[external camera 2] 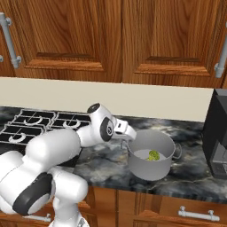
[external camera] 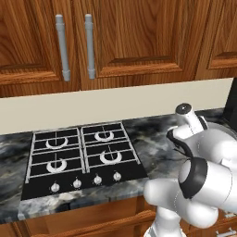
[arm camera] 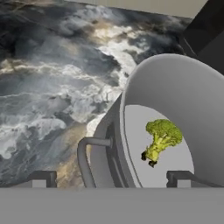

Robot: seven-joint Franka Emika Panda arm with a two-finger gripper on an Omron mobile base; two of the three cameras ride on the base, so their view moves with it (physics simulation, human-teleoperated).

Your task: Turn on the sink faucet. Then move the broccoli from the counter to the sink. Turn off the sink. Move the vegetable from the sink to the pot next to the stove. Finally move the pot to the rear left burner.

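End effector (arm camera: 111, 179) fingers apart astride pot (arm camera: 175, 87) rim — broccoli (arm camera: 161, 139) inside, just ahead.

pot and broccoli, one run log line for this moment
broccoli: inside pot | pot: on counter, right of stove | gripper: open, fingers straddling pot's near rim | burners: bare

The marbled counter (external camera 2: 102, 164) carries the grey pot (external camera 2: 148, 170) beside the stove (external camera: 78, 159).

The broccoli (external camera 2: 154, 155) lies inside the grey pot (external camera 2: 150, 167) on the marbled counter (external camera 2: 102, 164), right of the stove (external camera 2: 33, 124).
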